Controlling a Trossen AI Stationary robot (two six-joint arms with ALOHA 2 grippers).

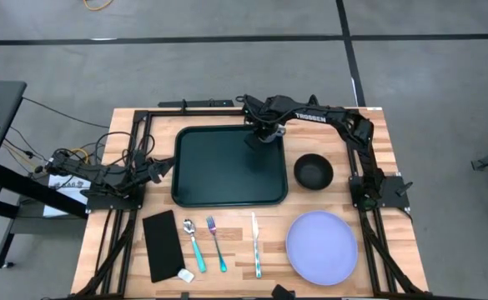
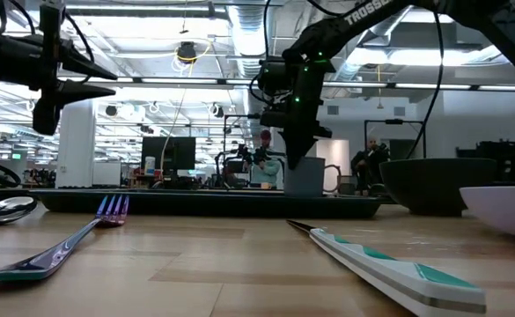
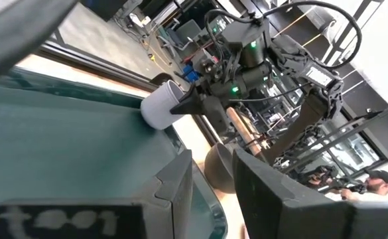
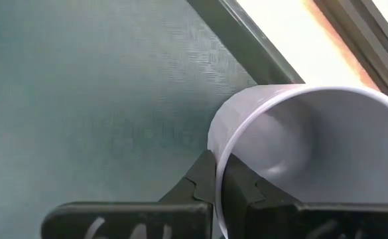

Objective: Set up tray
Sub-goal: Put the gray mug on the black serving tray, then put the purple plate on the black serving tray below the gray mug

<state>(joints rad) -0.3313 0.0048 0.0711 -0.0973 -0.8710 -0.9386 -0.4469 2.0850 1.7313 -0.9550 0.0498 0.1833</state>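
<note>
The dark green tray (image 1: 229,165) lies in the middle of the table. My right gripper (image 1: 263,133) reaches over the tray's far right corner and is shut on a pale lavender cup (image 4: 300,139). The cup also shows in the low view (image 2: 303,179) and in the left wrist view (image 3: 159,106). It sits low over the tray floor near the rim; I cannot tell whether its base touches. In the high view the gripper hides the cup. My left gripper (image 1: 163,168) waits open at the tray's left edge. My right gripper pinches the cup's wall at the rim (image 4: 215,156), with one finger (image 4: 197,186) outside and the other (image 4: 250,192) inside the cup. The fingers come from above, pointing down. The cup stays roughly upright with its mouth facing up towards the wrist.
A black bowl (image 1: 313,172) stands right of the tray, and a lavender plate (image 1: 321,247) lies near the right front. Along the near side lie a black napkin (image 1: 162,244), a spoon (image 1: 193,242), a fork (image 1: 216,242) and a knife (image 1: 256,243). The tray floor is bare.
</note>
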